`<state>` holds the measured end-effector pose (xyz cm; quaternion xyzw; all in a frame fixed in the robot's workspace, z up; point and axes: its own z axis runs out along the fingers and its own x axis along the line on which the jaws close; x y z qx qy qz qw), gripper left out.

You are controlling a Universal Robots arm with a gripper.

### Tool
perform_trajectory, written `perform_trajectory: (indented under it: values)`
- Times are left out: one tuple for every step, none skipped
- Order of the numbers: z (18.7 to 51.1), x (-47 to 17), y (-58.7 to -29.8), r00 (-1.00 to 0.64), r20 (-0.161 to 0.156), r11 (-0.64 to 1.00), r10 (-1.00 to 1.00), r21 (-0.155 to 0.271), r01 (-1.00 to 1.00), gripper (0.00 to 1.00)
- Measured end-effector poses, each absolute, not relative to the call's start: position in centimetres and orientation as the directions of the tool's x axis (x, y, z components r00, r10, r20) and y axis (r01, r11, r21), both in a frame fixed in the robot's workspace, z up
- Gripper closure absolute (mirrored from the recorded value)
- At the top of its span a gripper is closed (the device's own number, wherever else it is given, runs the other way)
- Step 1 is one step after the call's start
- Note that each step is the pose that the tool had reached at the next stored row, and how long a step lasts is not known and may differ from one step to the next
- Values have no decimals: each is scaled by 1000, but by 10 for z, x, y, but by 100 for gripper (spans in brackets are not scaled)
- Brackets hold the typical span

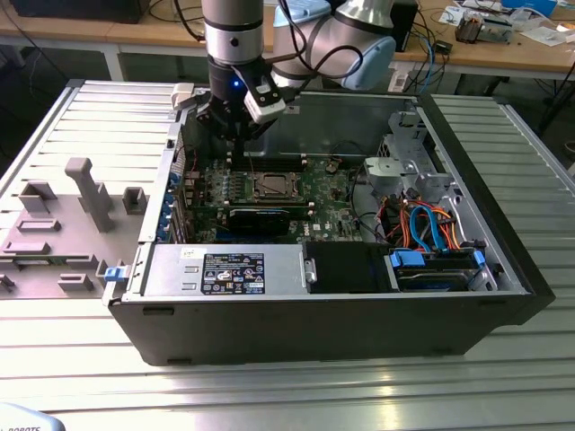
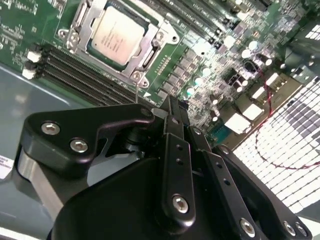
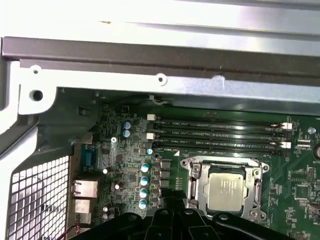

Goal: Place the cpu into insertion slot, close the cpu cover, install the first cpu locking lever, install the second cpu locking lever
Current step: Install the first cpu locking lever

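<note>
The cpu (image 1: 269, 186) (image 2: 117, 35) (image 3: 227, 189) lies flat in the insertion slot on the green motherboard, silver top up, and hides the pin field. The cpu cover (image 2: 150, 52) (image 3: 199, 182) lies down around it as a silver frame. A thin wire lever (image 2: 136, 92) stands up at one corner of the socket. My gripper (image 1: 235, 142) (image 2: 172, 106) hangs above the board, a little toward the exterior view's left and the case's back wall from the socket. Its black fingers are together with nothing between them, apart from the chip.
Black memory slots (image 3: 215, 132) run beside the socket. The case's metal back wall (image 3: 150, 55) and perforated rear panel (image 3: 35, 200) are close to the gripper. A long black card (image 1: 259, 218), a power supply (image 1: 225, 269) and orange-blue cables (image 1: 431, 224) sit nearer the front.
</note>
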<state>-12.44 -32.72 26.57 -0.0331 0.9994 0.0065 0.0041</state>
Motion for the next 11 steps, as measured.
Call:
perform_trajectory:
  values:
    - [266,-124,-325,-998,-9,998,-67,13,-67,89]
    - [265,-124,-323,-998,-9,998,-69,13,-69,89]
    - [265,-124,-321,-998,-9,997,-70,13,-70,89]
    - [265,-124,-321,-997,-9,997,-70,13,-71,89]
    - [265,-124,-320,-997,-9,997,-71,13,-71,89]
    - [264,-124,-318,-997,-9,997,-72,13,-72,89]
    - [264,-124,-317,-997,-9,997,-73,13,-73,89]
    - [264,-124,-315,-997,-9,997,-74,13,-74,89]
    - [264,-124,-313,-997,-9,997,-76,13,-76,89]
    - [264,-124,-311,-997,-9,997,-78,12,-78,89]
    - [264,-124,-311,-997,-9,997,-79,13,-79,89]
